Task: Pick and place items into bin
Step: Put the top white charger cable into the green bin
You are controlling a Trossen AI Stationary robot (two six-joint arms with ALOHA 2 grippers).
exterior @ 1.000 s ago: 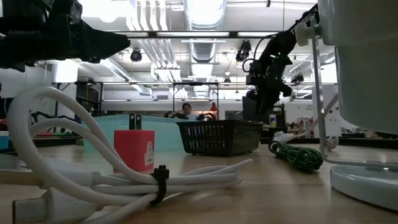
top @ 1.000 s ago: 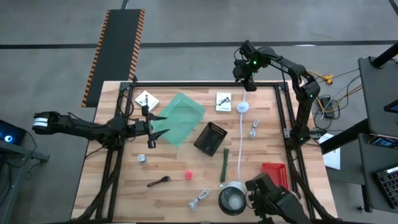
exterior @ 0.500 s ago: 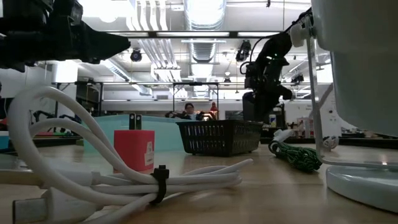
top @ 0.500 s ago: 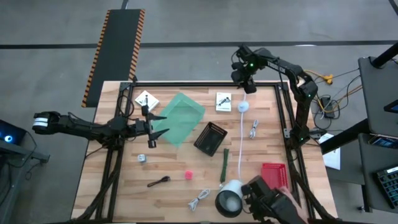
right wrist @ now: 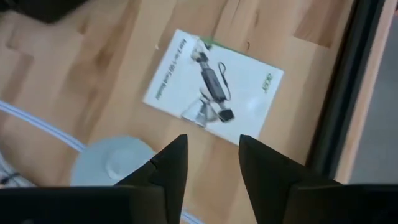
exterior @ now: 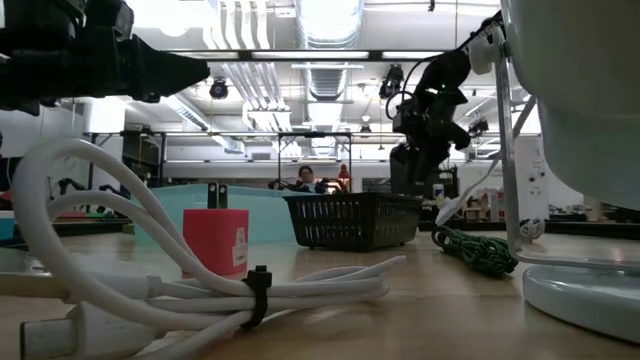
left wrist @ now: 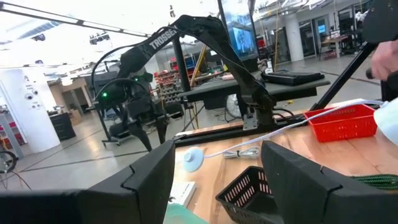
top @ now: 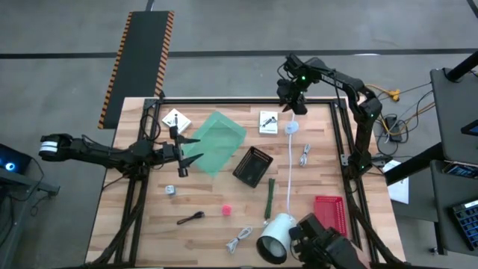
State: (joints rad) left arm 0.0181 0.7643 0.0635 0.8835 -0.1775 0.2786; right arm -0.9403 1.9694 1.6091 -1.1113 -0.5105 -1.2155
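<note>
1. Box point(right wrist: 213, 93) lies flat on the table point(top: 142, 213) at the far edge, just beside the white puck point(right wrist: 113, 161) and its cord point(top: 289, 175); that is my target
2. My right gripper point(top: 290, 104) hangs above the box with fingers point(right wrist: 169, 164) partly apart and nothing held
3. My left gripper point(top: 181, 150) waits open and empty at the edge of the teal sheet point(top: 216, 142)
4. Bin point(top: 252, 166), I judge, is the black basket mid-table, near the box
5. To do this well, I should centre over the box, clear of the puck
6. A small box has sides to grip, so I should come down over them and close gently
7. Risk: catching the cord or sliding the box against the frame point(right wrist: 345, 93)
</note>
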